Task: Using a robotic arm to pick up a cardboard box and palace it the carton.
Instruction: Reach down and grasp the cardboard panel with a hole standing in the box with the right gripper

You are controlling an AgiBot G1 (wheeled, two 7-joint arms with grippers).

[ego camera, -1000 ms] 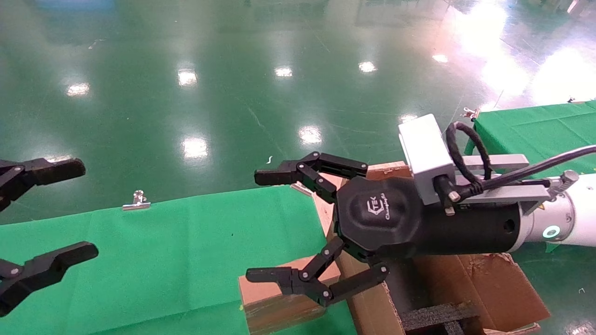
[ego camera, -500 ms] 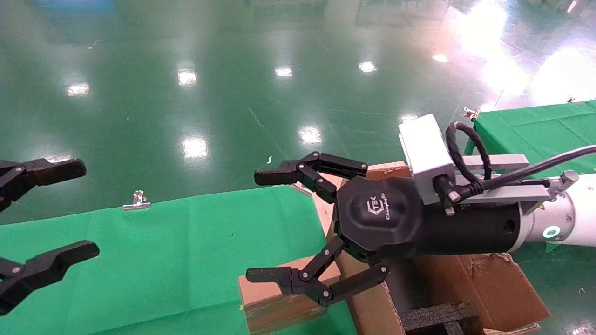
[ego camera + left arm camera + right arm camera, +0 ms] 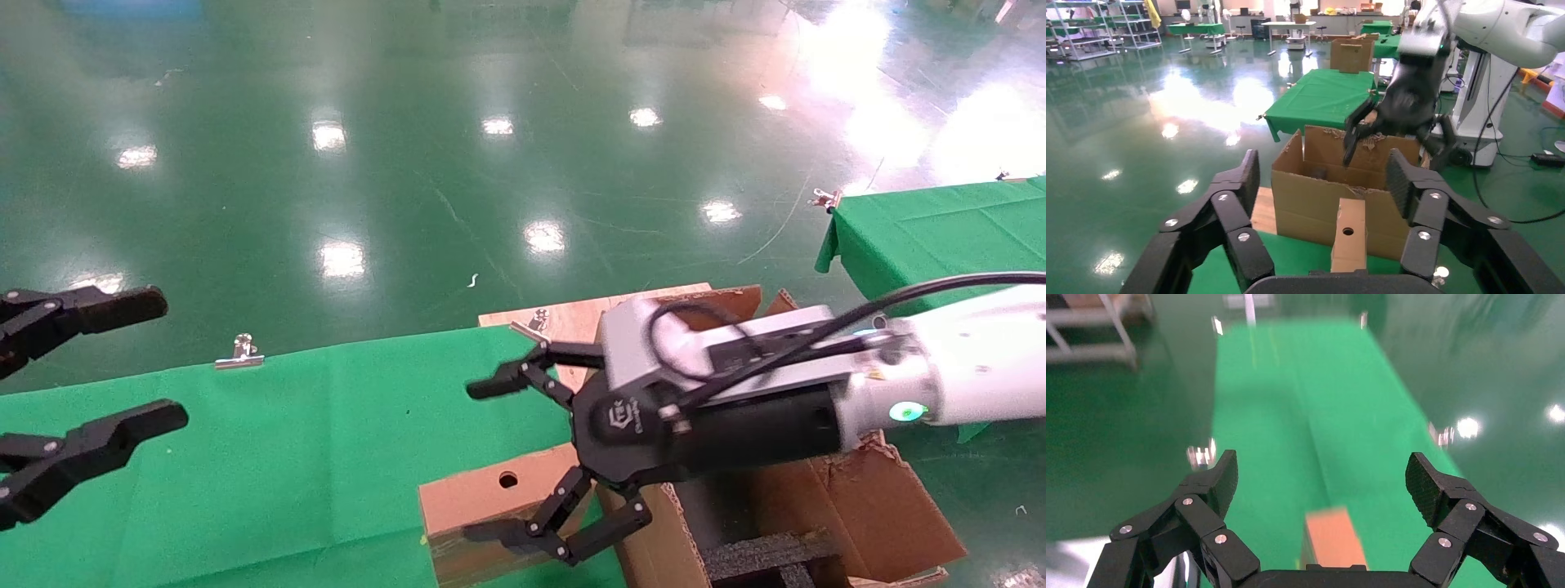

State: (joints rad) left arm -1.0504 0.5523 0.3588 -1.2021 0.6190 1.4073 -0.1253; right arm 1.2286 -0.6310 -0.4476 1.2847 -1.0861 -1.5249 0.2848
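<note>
The small brown cardboard box (image 3: 462, 500) lies on the green cloth at the table's right end, its round hole facing up. It also shows in the left wrist view (image 3: 1349, 239) and the right wrist view (image 3: 1332, 540). The large carton (image 3: 654, 543) with ragged flaps and black foam (image 3: 768, 555) stands right beside it, also in the left wrist view (image 3: 1309, 202). My right gripper (image 3: 484, 461) on the white arm is open, its fingers spread over the box's near and far sides, just above it (image 3: 1322, 478). My left gripper (image 3: 163, 359) is open and empty at the far left (image 3: 1324, 184).
The green-clothed table (image 3: 286, 425) has metal clips (image 3: 239, 353) on its far edge. A wooden board (image 3: 572, 320) lies behind the carton. A second green table (image 3: 940, 220) stands at the back right. Glossy green floor lies beyond.
My right gripper has dropped lower and tilted down toward the small box, which now shows its holed top. The left gripper has started to close.
</note>
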